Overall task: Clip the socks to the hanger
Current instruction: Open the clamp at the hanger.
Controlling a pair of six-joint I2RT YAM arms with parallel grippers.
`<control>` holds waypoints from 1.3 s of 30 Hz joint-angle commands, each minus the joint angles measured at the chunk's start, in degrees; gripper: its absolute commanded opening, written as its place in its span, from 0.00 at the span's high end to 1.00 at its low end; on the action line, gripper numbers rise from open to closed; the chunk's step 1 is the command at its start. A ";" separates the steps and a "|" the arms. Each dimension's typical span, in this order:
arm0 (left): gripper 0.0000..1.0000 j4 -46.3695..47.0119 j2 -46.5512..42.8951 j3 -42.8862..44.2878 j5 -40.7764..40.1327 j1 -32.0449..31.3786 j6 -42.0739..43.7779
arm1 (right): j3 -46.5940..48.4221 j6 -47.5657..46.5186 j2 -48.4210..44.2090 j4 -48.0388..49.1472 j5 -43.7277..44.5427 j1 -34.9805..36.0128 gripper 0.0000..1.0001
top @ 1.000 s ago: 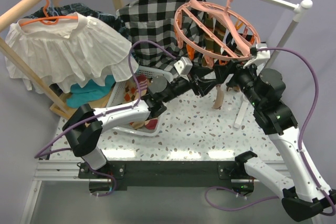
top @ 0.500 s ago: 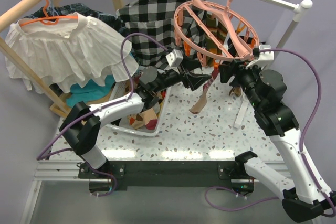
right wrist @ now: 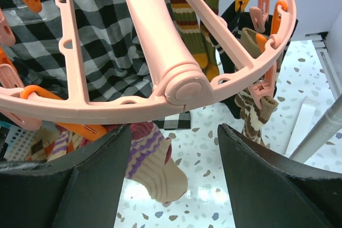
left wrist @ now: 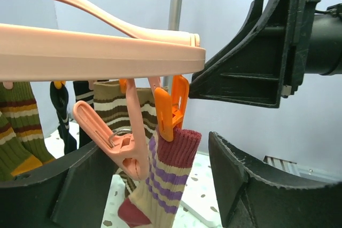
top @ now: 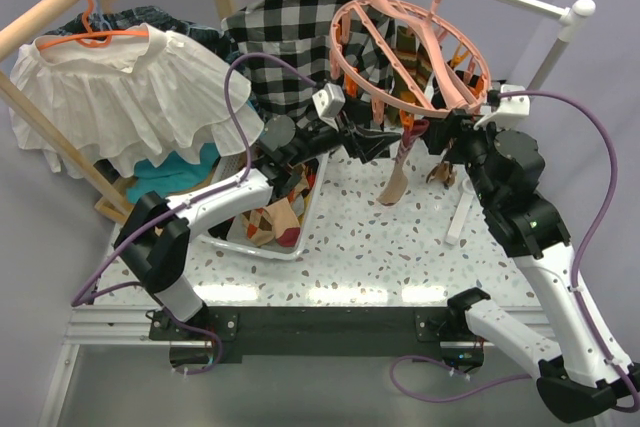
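Speckled white table (top: 400, 247) stands under a rail, and the pink round hanger (top: 415, 52) hangs there by its hook, in front of a checked shirt (top: 285, 47). The left gripper (left wrist: 158, 150) has its fingers spread wide, one on each side of a cream sock (left wrist: 160, 185) with purple stripes and a dark red cuff, without pinching it. An orange peg (left wrist: 170, 108) under the ring bites the cuff. The right gripper (right wrist: 173, 132) is also spread wide, just below the ring's rim at a crossbar end; whether it touches the rim I cannot tell. Other striped socks (right wrist: 184, 9) hang from the far pegs.
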 commanded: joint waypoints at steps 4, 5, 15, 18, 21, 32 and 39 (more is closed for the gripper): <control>0.41 1.02 0.91 3.58 0.25 0.92 0.58 | 2.04 -2.02 -0.89 1.40 -1.74 0.22 0.30; 0.43 0.94 0.82 3.58 0.07 0.92 0.58 | 2.12 -2.37 -0.98 1.40 -2.37 0.22 0.30; 0.62 -1.61 -2.25 0.77 -4.75 0.66 1.02 | 5.63 -5.37 -2.21 -4.65 -18.27 0.13 0.30; 0.64 -3.37 -3.13 0.24 -7.21 -0.21 2.25 | 7.92 -5.80 -1.78 -7.20 -25.56 0.13 0.30; 0.65 -5.48 -3.84 0.42 -11.26 -2.58 5.06 | 10.99 -5.89 -0.29 -8.96 -31.98 0.13 0.30; 0.70 -7.68 -3.40 2.17 -26.90 -10.67 11.56 | 13.99 1.22 3.59 -5.98 -32.71 0.13 0.40; 0.70 -8.55 -2.08 3.84 -32.53 -13.93 14.99 | 10.92 3.59 3.85 -3.61 -24.88 0.13 0.50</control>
